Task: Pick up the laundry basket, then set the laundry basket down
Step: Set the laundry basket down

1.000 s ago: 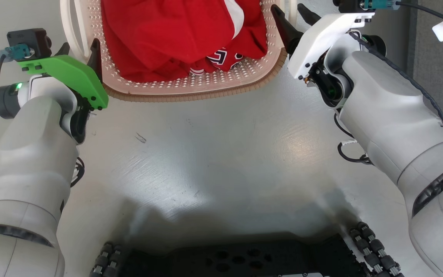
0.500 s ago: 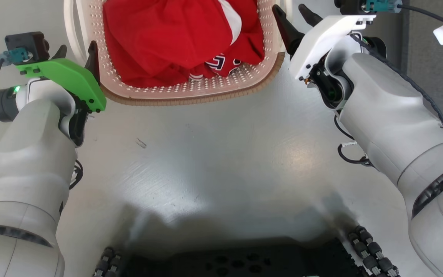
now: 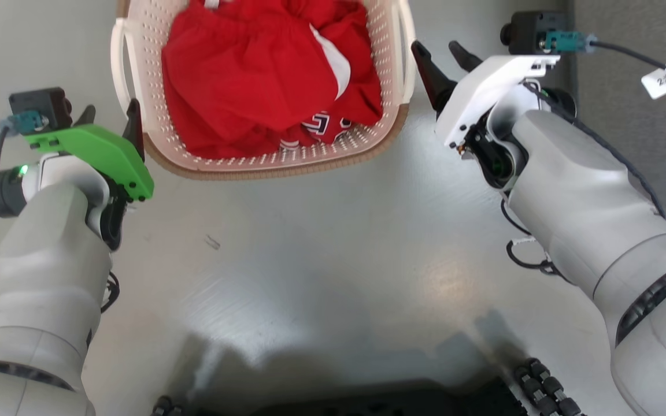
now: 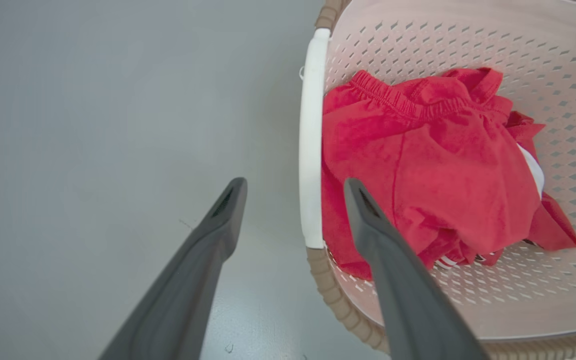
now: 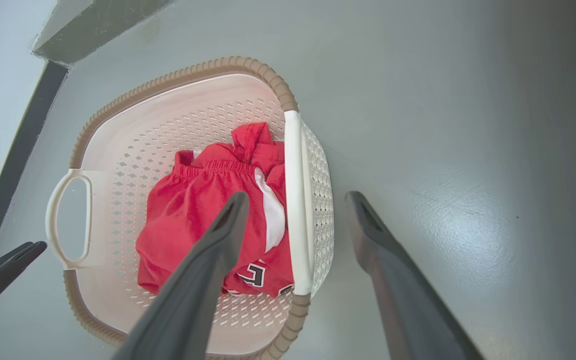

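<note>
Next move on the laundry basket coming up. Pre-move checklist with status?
1. Open left gripper: ok.
2. Open right gripper: ok.
3. In the left wrist view, left handle lined up between that gripper's fingers: ok.
4. In the right wrist view, right handle lined up between that gripper's fingers: ok.
5. Fingertips low enough to catch the handles: cannot tell.
6. Red clothes lying inside the laundry basket, nothing over the rim: ok.

Plastic laundry basket (image 3: 263,171), red cloth (image 3: 246,86), glossy floor (image 3: 333,260)
</note>
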Robot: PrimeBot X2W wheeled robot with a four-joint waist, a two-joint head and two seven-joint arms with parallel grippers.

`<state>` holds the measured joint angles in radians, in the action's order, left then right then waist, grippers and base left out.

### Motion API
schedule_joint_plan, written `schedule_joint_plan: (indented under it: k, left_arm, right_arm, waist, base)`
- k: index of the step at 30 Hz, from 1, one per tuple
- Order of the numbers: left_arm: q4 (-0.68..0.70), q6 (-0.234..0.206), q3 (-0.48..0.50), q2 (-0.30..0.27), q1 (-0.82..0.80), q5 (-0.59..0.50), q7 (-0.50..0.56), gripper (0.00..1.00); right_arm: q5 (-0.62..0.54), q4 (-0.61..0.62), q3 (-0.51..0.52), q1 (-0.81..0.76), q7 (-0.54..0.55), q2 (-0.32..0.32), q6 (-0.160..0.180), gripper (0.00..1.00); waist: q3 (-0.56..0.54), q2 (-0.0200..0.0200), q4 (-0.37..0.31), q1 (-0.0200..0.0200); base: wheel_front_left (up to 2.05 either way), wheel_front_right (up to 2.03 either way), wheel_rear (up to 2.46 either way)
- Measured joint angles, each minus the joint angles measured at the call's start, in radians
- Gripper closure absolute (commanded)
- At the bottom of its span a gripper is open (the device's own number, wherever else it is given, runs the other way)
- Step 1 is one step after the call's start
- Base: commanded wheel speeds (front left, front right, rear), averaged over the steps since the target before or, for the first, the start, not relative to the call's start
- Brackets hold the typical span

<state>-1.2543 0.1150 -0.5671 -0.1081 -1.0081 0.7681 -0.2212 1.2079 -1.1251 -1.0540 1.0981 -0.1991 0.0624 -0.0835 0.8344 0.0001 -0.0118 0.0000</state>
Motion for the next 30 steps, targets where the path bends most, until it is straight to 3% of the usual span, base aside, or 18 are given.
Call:
schedule_joint_plan:
  k: [16,30]
  left_arm:
    - [0.02,0.008,-0.001,-0.001,0.077,0.0,-0.023,0.0]
    - [0.187,0.008,0.05,-0.032,0.15,-0.021,-0.028,0.0]
  right_arm:
    - [0.007,0.001,-0.024,-0.069,-0.03,-0.001,-0.005,0.0]
    - [-0.031,0.0,-0.034,-0.125,-0.048,-0.002,-0.021,0.0]
  waist:
    - [-0.155,0.0,-0.029,0.0]
    - [-0.304,0.0,-0.041,0.0]
  base:
    - [0.0,0.0,0.0]
    - [0.0,0.0,0.0]
